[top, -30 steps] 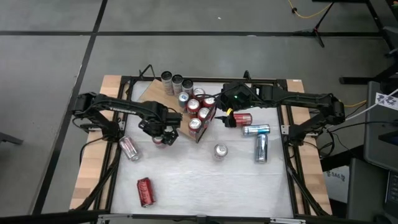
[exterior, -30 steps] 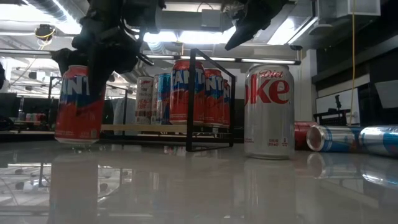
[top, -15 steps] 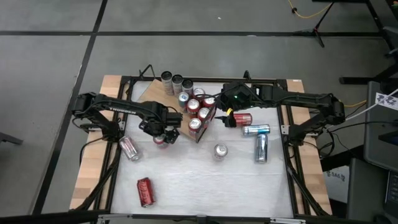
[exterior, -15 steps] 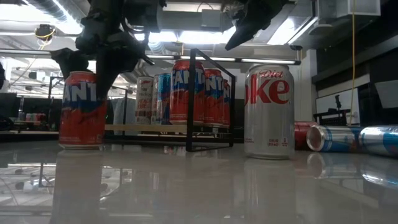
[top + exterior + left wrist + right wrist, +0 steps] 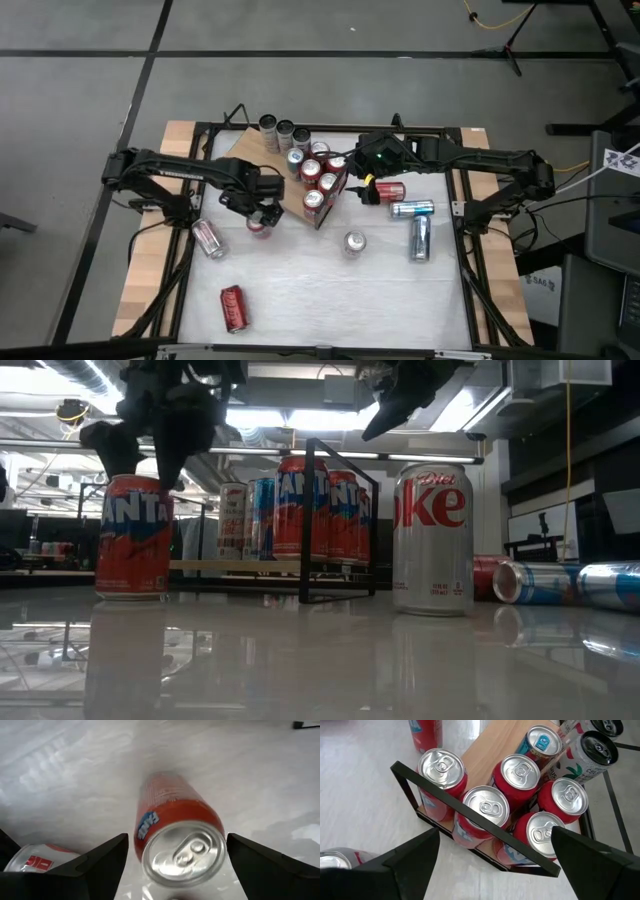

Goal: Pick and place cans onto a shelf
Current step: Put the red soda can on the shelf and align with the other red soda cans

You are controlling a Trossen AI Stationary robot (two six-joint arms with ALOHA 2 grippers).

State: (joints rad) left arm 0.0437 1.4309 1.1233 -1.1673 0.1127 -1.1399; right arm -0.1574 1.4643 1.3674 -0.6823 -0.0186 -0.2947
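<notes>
The premises appeared to be a robotics laboratory or test bay, not a home or shop. The grey floor was bare, marked with dark lines, and carried a stand's legs and a yellow cable. The white tabletop sat in a black metal frame with loose wiring. In the low view, exposed ceiling ducting and strip lights were noted — an open, industrial-style room with further benches behind.
</notes>
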